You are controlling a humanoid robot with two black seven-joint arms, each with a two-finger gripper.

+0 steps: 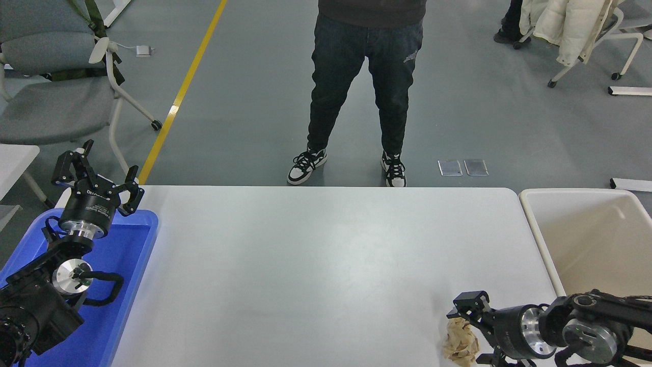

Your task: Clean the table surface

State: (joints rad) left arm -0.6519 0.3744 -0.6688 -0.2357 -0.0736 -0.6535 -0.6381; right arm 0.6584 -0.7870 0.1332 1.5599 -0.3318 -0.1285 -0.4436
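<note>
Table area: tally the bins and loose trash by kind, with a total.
Blue tray: 1
Beige tub: 1
Crumpled brown paper: 1, on the table surface, with the right gripper around it
Total: 3

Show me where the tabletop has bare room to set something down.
The table surface is bare from the blue tray across to the beige tub. Only the near right corner is crowded: crumpled brown paper with the right gripper around it. The left gripper is parked over the tray.
</note>
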